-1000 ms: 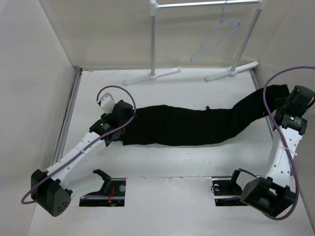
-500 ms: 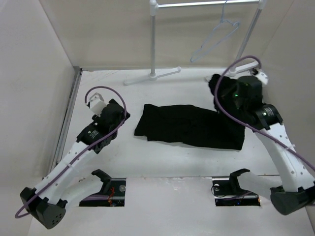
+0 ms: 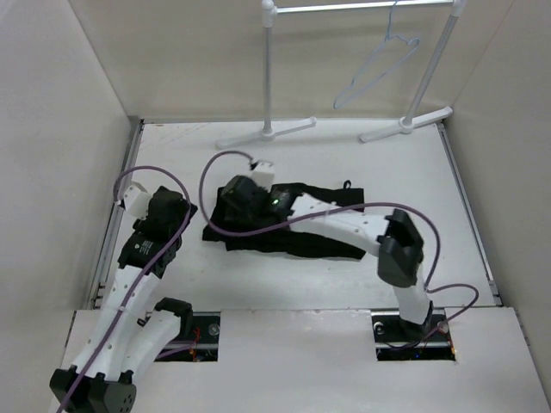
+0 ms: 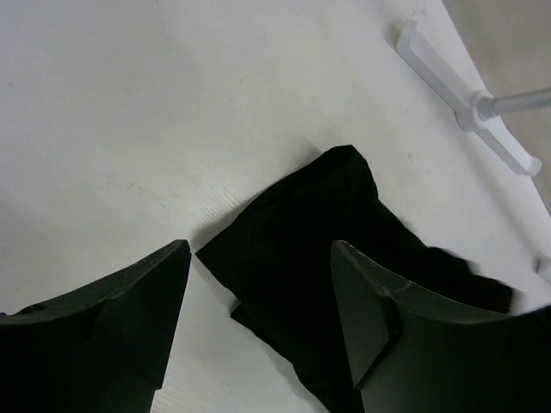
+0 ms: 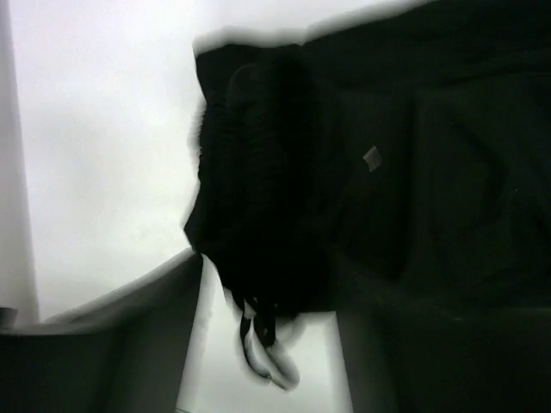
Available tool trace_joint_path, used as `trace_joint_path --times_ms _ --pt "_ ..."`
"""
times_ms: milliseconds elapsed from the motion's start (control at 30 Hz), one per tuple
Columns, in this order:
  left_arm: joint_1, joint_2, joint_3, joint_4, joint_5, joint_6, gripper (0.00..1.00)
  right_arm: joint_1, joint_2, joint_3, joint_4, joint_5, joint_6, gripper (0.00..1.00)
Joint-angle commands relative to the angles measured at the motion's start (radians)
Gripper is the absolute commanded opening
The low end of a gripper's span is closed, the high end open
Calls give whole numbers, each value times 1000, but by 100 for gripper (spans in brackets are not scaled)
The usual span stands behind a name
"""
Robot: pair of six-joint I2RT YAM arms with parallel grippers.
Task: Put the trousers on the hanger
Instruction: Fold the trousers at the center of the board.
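Observation:
The black trousers (image 3: 297, 222) lie folded over into a short bundle on the middle of the table. My right gripper (image 3: 231, 211) hovers over their left end, reached far across from its base. In the right wrist view the right gripper (image 5: 271, 292) is open, the bunched trousers (image 5: 362, 155) and a drawstring loop lying loose between its blurred fingers. My left gripper (image 3: 176, 217) stands just left of the cloth. It is open too (image 4: 258, 284), with a corner of the trousers (image 4: 344, 232) ahead of it and untouched. The thin pale hanger (image 3: 379, 69) hangs from the rack's rod at the back.
The white tubular rack (image 3: 269, 77) stands at the table's far edge, its feet spreading onto the surface; one rack foot (image 4: 465, 95) shows in the left wrist view. Pale walls enclose the left, back and right sides. Purple cables loop off both arms.
My right arm swept from the far right across to the left with one end of the trousers, folding them over, then opened and let go. My left gripper drew back to the left.

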Motion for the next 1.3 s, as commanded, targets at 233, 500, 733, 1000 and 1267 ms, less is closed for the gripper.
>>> trace_joint_path --times_ms 233,500,733,1000,1267 --pt "24 131 79 117 110 83 62 -54 -384 -281 174 -83 -13 75" --pt "-329 570 235 271 142 104 60 -383 -750 -803 302 -367 -82 28" --pt "-317 847 428 295 157 382 62 -474 -931 -1043 158 -344 -140 50" --pt "-414 1102 776 286 319 586 66 -510 -971 -1124 139 -280 -131 66" --pt "-491 1368 1118 203 606 626 67 -633 -816 -1042 279 -411 -274 57"
